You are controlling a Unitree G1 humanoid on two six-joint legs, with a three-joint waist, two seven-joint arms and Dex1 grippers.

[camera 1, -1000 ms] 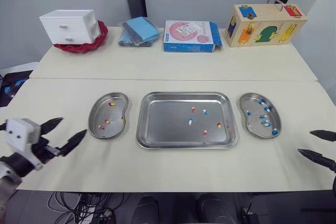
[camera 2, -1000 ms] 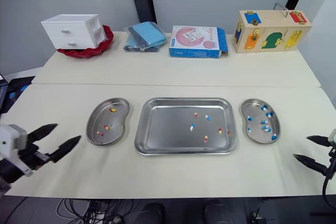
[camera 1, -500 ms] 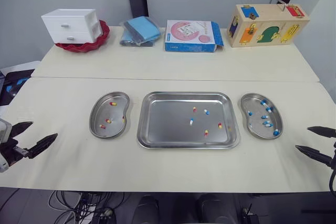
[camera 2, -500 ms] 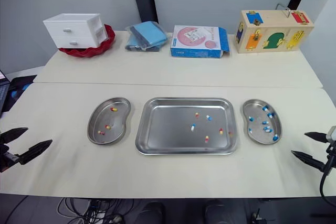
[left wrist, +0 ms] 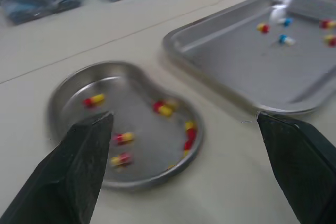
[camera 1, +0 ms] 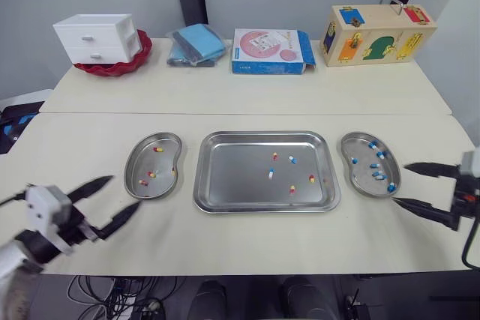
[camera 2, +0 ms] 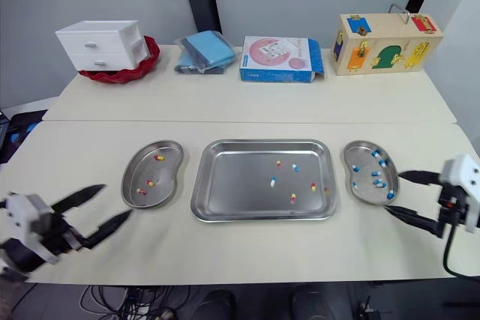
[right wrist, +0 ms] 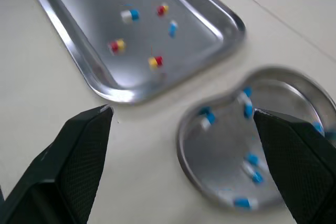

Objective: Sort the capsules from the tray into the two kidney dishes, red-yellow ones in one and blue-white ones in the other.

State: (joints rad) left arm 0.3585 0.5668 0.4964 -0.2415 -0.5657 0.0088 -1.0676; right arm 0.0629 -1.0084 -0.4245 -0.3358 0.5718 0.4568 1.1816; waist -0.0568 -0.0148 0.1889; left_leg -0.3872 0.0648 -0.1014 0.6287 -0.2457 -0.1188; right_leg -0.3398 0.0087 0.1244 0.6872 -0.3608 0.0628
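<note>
Hovering over the near left of the counter (camera 1: 225,241), the left gripper (camera 1: 125,191) has its jaws spread wide with nothing between them, the tips just short of the left dish (camera 1: 161,162). That dish holds several red-yellow capsules (camera 1: 158,149) (all of the one kind). Just beside it, in the middle, lies the tray (camera 1: 232,177), with five capsules loose in its right half: three red-yellow ones and two blue-white capsules (camera 1: 271,174), all lying apart from one another. Just right of the tray sits the right dish (camera 1: 362,181), which holds blue-white ones alone. The right gripper (camera 1: 400,183) points in at that dish from the right, its jaws wide and holding nothing, both tips just beside the dish's right rim. Along the far side of the counter stand a white drawer unit (camera 1: 96,37) on a red bowl (camera 1: 112,67), a blue pack (camera 1: 196,43), a flat box (camera 1: 270,51) and a wooden lock box (camera 1: 377,35).
</note>
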